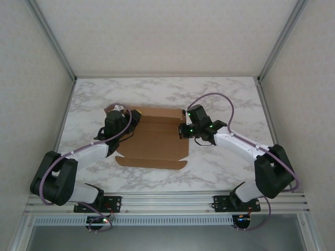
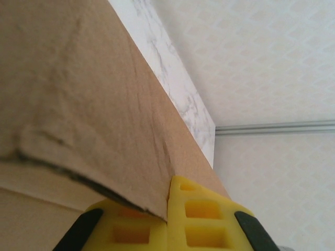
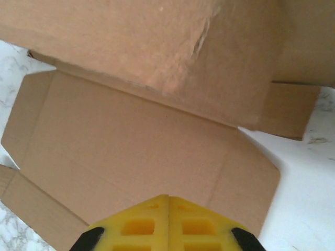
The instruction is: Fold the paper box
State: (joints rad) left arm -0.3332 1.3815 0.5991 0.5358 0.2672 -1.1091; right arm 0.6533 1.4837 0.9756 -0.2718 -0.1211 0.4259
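The paper box [image 1: 154, 141], a partly folded brown cardboard sheet, lies on the marble surface [image 1: 220, 99] between the two pincers. A raised flap meets the tips of the left pincer [image 2: 170, 184], whose yellow fingers are pressed together; whether they pinch the flap I cannot tell. The right pincer [image 3: 168, 198] is closed on nothing, its tips over the flat panel, with the raised wall beyond them.
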